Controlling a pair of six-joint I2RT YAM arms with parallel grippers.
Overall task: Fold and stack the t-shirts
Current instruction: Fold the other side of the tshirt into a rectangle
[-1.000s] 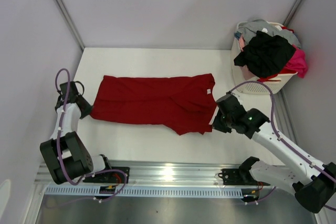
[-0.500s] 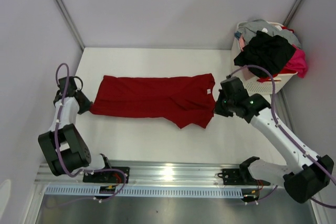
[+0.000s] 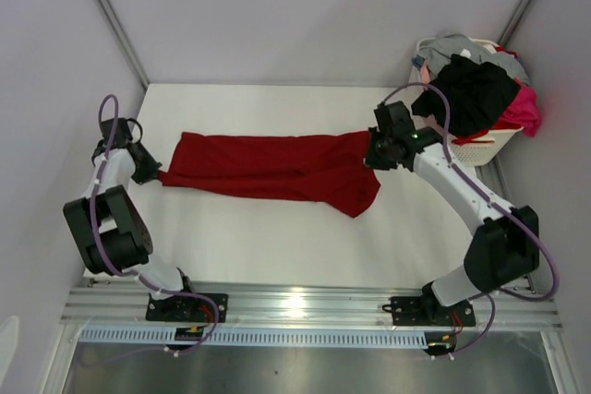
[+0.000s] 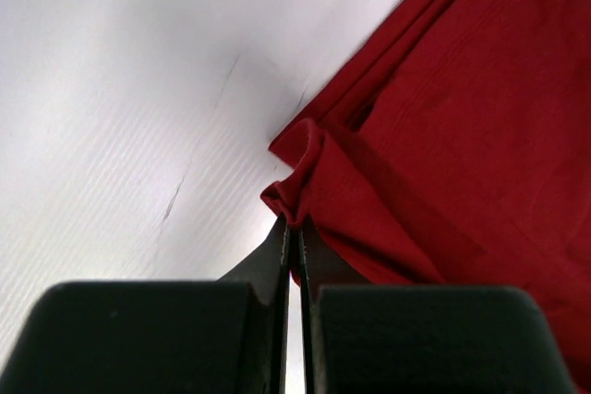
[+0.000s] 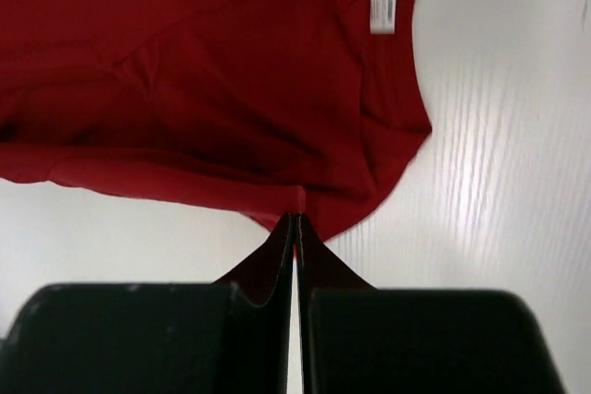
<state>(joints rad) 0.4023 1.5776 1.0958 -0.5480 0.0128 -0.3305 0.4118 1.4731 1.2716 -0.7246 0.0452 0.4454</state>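
From the top external view, a dark red t-shirt (image 3: 268,168) is stretched in a long, narrow, creased band across the middle of the white table (image 3: 277,246). Its left end tapers to a point at the left gripper (image 3: 157,173), at the left edge of the table. Its right end meets the right gripper (image 3: 371,152), right of centre, and a wider flap of cloth spreads toward the lower right below that end. Both grippers are clamped on the cloth. In the upper right corner a white laundry basket (image 3: 462,150) stands at the table's far right edge. It is heaped with a black garment (image 3: 473,94), a pink garment (image 3: 524,110) on its right side and a grey garment (image 3: 454,43) at the back.

In the left wrist view, the dark red t-shirt (image 4: 462,126) fills the right side of the frame over the table (image 4: 111,89). The left gripper (image 4: 292,228), at the bottom centre, has its jaws pressed together with only a thin slit between them. They pinch a bunched, folded corner of the shirt's edge.

In the right wrist view, the dark red t-shirt (image 5: 203,71) covers the upper left and centre, with the table (image 5: 508,154) at the right and lower left. A small white label (image 5: 382,8) sits inside the curved neckline in the upper right. The right gripper (image 5: 295,220), at the bottom centre, is squeezed tight on the shirt's lower edge near the neckline.
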